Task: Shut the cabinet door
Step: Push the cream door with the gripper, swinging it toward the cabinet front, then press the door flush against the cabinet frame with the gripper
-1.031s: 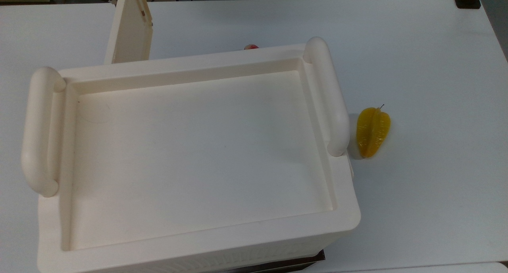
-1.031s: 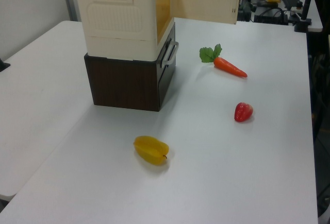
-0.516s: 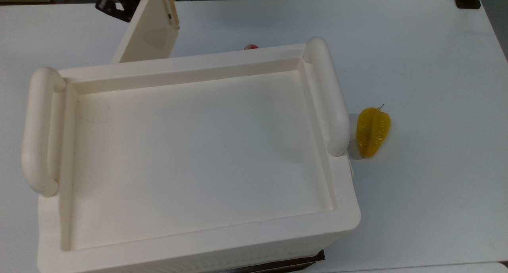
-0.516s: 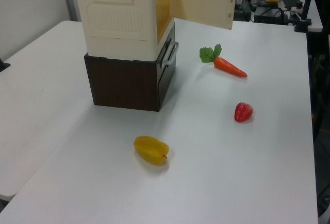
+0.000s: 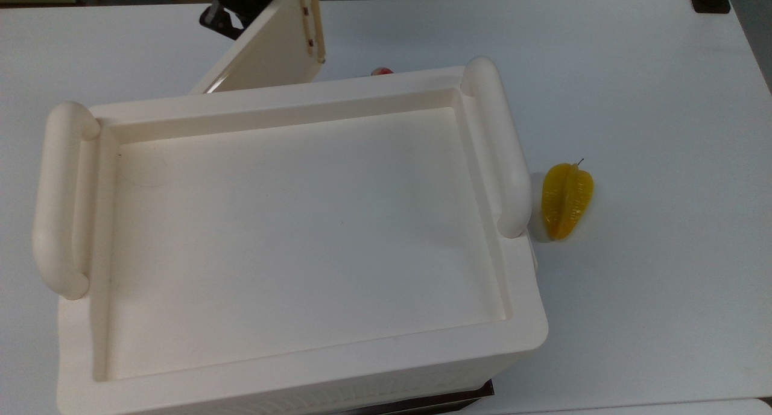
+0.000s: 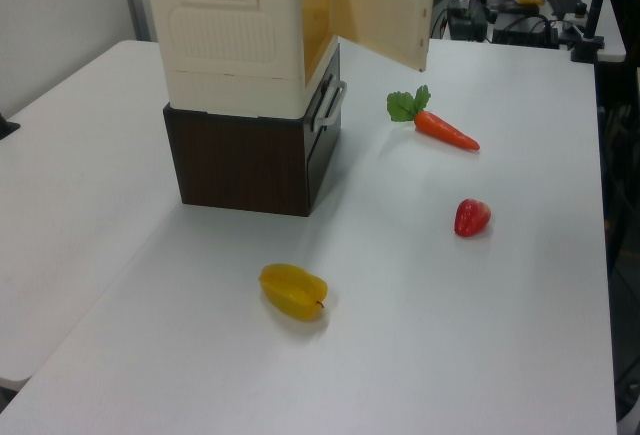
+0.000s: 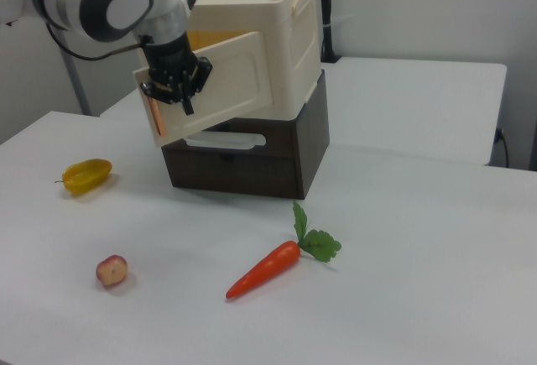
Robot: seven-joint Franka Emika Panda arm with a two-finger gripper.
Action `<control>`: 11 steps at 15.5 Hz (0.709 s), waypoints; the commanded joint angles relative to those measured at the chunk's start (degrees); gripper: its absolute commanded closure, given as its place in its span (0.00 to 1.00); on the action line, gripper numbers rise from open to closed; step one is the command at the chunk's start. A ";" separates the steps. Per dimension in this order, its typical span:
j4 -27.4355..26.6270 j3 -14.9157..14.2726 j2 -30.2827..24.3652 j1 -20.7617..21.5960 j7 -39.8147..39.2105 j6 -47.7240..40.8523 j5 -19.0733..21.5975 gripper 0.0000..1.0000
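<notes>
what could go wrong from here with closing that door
The gripper presses on the outer face of the cabinet door near its free edge rather than gripping it, so it may slide off before the half-open door shuts. The cabinet just sits on a dark box, so a hard push might shift it.

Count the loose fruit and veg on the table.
3. Starfruit near the left view's front edge, red fruit to its right, carrot farther back, beside the open door. The cabinet may hide more.
</notes>
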 commanded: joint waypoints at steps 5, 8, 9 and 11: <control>-0.21 -0.25 2.75 6.18 18.36 10.67 0.79 1.00; -0.21 -0.34 3.98 8.29 27.93 16.20 0.79 1.00; -0.21 -0.34 4.68 8.81 31.27 18.75 0.79 1.00; -0.13 -0.34 6.00 10.04 37.78 22.89 0.62 1.00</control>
